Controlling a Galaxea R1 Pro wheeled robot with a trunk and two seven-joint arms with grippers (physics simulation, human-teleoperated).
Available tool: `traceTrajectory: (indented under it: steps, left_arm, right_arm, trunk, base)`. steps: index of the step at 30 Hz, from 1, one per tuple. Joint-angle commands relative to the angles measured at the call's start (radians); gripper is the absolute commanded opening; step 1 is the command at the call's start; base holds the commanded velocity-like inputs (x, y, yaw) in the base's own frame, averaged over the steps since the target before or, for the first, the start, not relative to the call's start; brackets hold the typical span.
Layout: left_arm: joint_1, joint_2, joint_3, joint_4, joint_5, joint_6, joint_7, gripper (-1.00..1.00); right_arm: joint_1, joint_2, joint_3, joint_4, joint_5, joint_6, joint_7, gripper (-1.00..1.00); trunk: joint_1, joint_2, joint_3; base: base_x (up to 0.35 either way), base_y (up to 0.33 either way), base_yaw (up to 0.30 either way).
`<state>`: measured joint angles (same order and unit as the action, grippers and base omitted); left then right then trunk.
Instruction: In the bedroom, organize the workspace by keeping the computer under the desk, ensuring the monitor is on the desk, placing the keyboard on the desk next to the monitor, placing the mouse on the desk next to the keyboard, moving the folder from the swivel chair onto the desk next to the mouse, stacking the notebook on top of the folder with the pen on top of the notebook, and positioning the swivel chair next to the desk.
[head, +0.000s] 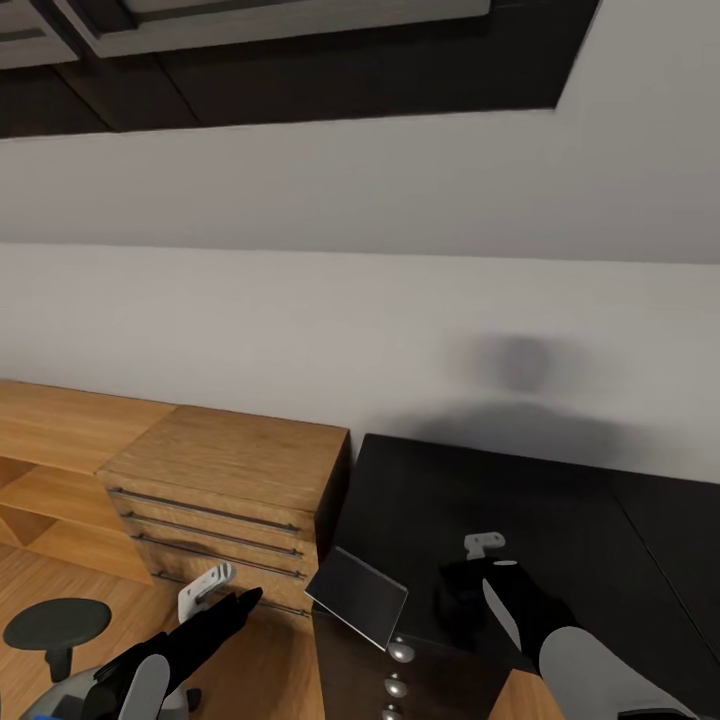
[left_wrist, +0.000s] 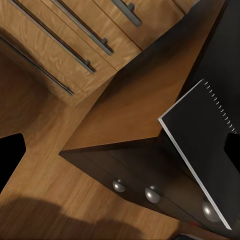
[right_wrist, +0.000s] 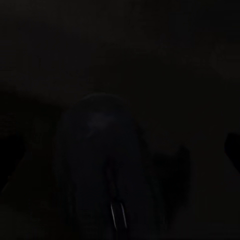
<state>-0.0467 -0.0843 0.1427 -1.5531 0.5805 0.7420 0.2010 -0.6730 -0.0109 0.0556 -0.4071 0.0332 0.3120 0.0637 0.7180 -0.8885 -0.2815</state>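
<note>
The left arm reaches forward and low, its dark forearm slanting upward in the head view toward a pale wrist bracket; the left gripper (head: 245, 597) ends in dark fingers wide apart — it is open. The right arm extends forward too, grey sleeve then black wrist, the right gripper (head: 462, 585) pointing ahead and down — its finger state cannot be told.

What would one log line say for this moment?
notebook: overhanging desk corner | mouse: on desk under right gripper | left gripper: near cabinet
</note>
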Motion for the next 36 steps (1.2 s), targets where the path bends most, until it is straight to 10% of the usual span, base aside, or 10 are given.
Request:
traceTrajectory:
  steps: [1,11,33,34,36]
  left_arm:
    - [-0.001,-0.001,0.001,-0.001,0.011,0.005,0.008,1.0]
    - [-0.001,-0.002,0.001,-0.002,0.011,0.005,0.008,1.0]
    - [-0.001,0.0,0.001,-0.002,0.016,0.006,0.006,1.0]
    - [-0.001,0.0,0.001,-0.002,0.016,0.007,0.006,1.0]
    - [-0.001,0.0,0.001,-0.002,0.016,0.007,0.006,1.0]
  right_arm:
    - [0.0,-0.001,0.006,-0.002,0.004,0.007,0.002,1.0]
    - [0.0,-0.001,0.005,-0.001,0.004,0.009,0.002,1.0]
    - [0.0,0.002,0.004,0.001,0.005,0.033,0.002,1.0]
    - [0.0,0.002,0.004,0.001,0.005,0.033,0.002,-1.0]
    - [0.0,0.001,0.004,0.001,0.005,0.034,0.002,-1.0]
  trunk:
    - [0.004,-0.008,-0.005]
    - [0.042,-0.078,-0.036]
    - [0.042,-0.078,-0.036]
    - [0.042,-0.078,-0.036]
    - [0.042,-0.078,-0.036]
  base:
    - [0.0,0.0,0.0]
    - [0.0,0.0,0.0]
    - [0.0,0.0,0.0]
    - [0.0,0.0,0.0]
    - [0.0,0.0,0.0]
